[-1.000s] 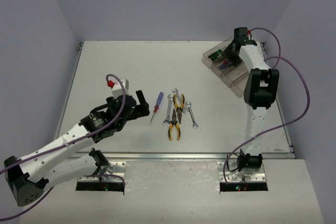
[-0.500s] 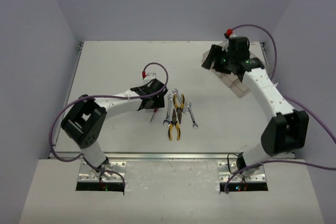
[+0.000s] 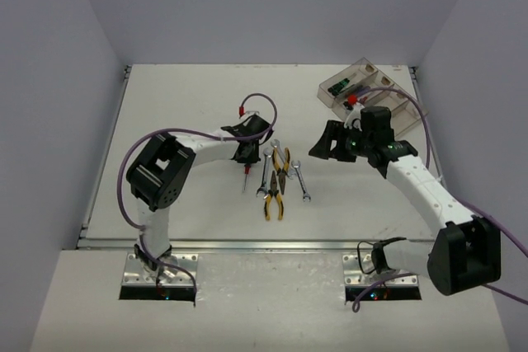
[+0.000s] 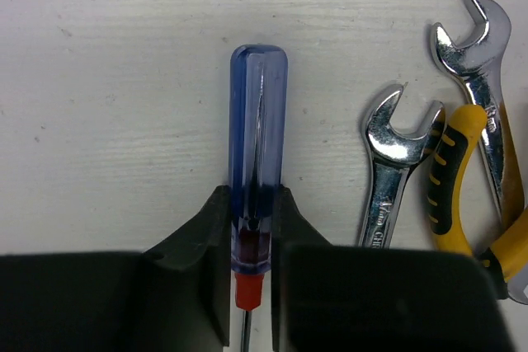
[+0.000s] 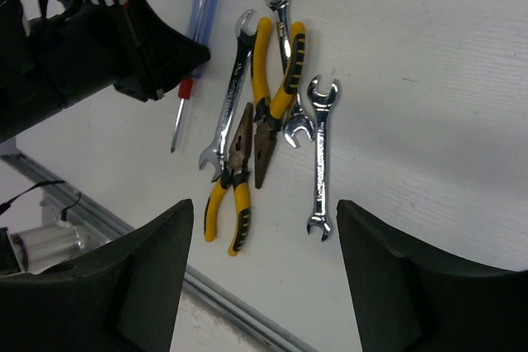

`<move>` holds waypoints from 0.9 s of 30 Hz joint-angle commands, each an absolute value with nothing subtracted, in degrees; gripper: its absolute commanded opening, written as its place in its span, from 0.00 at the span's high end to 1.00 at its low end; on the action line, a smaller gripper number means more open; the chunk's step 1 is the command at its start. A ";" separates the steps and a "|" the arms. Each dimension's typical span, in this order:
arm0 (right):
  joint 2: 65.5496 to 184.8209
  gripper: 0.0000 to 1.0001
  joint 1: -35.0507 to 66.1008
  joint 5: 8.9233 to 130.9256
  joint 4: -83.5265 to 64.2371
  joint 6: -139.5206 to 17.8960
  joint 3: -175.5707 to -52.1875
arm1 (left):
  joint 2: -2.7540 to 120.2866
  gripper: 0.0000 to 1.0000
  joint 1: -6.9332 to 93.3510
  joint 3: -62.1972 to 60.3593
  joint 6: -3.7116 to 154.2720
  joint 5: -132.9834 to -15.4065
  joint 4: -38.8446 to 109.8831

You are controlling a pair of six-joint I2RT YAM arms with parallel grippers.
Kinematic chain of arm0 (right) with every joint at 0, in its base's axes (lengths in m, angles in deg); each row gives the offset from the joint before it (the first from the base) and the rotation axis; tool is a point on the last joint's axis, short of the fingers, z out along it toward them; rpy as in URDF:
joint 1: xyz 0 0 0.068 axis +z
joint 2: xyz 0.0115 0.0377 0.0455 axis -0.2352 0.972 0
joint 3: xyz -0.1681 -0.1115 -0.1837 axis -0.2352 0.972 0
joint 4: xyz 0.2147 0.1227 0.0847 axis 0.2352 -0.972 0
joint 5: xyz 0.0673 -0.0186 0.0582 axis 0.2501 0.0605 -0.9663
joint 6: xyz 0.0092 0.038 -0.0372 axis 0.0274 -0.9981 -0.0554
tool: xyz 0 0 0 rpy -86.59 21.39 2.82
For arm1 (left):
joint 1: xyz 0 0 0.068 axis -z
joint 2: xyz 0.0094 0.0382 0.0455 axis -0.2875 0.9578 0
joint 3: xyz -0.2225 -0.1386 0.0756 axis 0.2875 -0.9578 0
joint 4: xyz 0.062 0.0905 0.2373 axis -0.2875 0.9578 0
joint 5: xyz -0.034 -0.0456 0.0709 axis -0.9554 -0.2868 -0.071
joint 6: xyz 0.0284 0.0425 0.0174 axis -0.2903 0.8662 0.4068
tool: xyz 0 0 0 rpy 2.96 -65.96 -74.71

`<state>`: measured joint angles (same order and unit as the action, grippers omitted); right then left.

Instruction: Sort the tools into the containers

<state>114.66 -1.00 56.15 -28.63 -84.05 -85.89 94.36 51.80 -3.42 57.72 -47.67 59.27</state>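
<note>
Two fingers of the left gripper [image 4: 252, 201] are clamped low on the blue handle of the screwdriver [image 4: 258, 113], which lies just left of the pliers [image 5: 266, 125]. Wrenches [image 5: 320, 154] lie against the pliers. Right of the pliers, the right gripper [image 5: 264, 237] hangs wide open and empty, and the tray [image 3: 394, 92] sits farther right and behind.

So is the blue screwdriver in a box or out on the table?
Out. The blue screwdriver lies flat on the table, beside a wrench, with the left gripper closed on its handle.
</note>
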 commanded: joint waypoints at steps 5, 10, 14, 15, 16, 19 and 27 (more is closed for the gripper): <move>110.15 0.18 3.16 32.33 6.17 -98.48 -67.96 | 74.70 1.00 51.69 -17.22 49.72 -52.47 52.41; 112.84 0.12 14.42 37.44 19.62 -100.40 -64.30 | 57.91 1.00 54.75 -29.50 38.62 -64.10 34.89; 118.08 0.13 18.63 38.98 25.91 -103.41 -65.02 | 51.54 1.00 58.15 -34.05 32.46 -64.74 28.56; 118.62 0.14 19.37 38.89 27.76 -103.91 -65.14 | 50.76 1.00 58.67 -34.83 31.54 -64.64 27.50; 119.28 0.15 20.00 38.51 29.81 -104.72 -65.16 | 50.19 1.00 59.07 -35.39 30.88 -64.44 26.57; 121.17 0.24 22.64 38.33 31.37 -106.18 -67.26 | 48.56 1.00 59.92 -37.64 28.62 -65.15 22.96; 123.79 1.00 24.29 45.85 33.47 -109.73 -67.98 | 47.06 0.92 61.36 -38.81 28.71 -66.88 19.16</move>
<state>123.92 23.74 40.88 25.74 -107.36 -66.52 48.43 60.13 -40.23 29.78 -65.10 25.31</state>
